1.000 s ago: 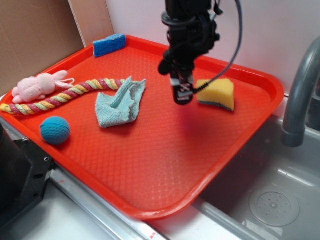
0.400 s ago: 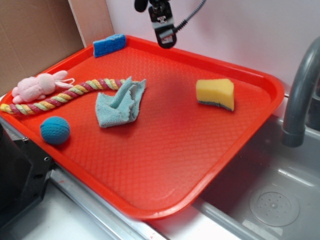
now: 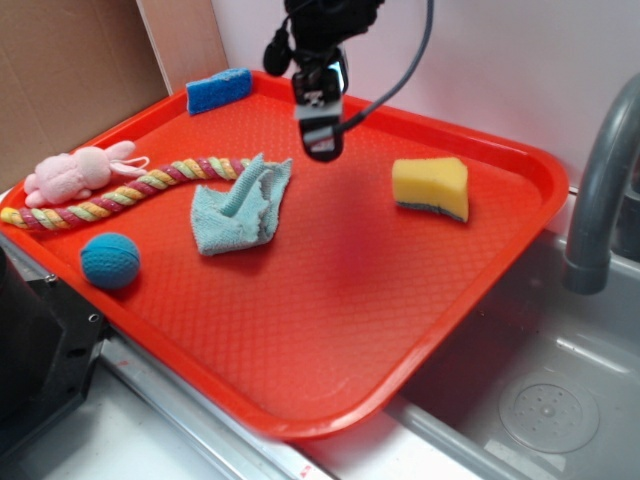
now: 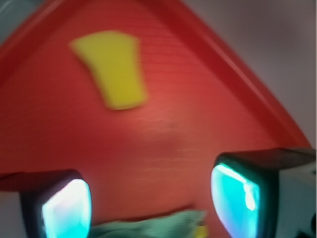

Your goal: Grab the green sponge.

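A yellow foam sponge with a dark grey-green layer (image 3: 431,186) sits right on a textured red-orange plastic tray (image 3: 330,330), a pale teal cloth (image 3: 240,207) left.

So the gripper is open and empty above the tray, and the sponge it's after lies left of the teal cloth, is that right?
Not quite: the green sponge lies right of the cloth, not left, as the exterior view shows. The rest holds: the gripper is open and empty above the tray.
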Controlling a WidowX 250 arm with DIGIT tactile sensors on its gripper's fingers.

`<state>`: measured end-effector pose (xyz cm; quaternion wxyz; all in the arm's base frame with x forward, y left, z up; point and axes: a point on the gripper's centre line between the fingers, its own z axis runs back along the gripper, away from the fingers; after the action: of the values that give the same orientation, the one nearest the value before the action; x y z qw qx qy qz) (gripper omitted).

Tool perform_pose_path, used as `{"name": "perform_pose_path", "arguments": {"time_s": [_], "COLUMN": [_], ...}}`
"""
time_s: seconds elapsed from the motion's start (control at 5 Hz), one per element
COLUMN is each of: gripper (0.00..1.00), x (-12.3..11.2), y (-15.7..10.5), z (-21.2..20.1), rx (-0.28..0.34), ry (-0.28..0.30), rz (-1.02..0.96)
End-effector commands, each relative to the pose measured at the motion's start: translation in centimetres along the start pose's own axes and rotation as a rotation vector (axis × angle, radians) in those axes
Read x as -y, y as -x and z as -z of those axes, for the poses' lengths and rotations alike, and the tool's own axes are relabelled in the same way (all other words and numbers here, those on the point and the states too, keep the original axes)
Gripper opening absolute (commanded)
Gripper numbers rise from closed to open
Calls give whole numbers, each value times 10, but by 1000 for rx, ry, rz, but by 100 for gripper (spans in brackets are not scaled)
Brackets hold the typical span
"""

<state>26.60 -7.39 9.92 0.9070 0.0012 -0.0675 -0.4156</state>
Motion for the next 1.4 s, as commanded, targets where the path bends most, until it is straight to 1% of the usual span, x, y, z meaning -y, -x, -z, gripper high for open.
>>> {"name": "perform_pose_path", "arguments": {"time_s": [0.0,0.4,0.6,0.8,1.0,1.2], "gripper": [100,100,100,100,100,100], "x": [18,18,12,11,8,10], "y": [-7,-7,-33,-48,-58,-66], "z": [-7,-7,20,40,55,66], "rx": [12,12,-9,-19,-35,-74], "ry": [-46,-46,-12,8,25,25], "rz": [42,42,92,125,140,160]}}
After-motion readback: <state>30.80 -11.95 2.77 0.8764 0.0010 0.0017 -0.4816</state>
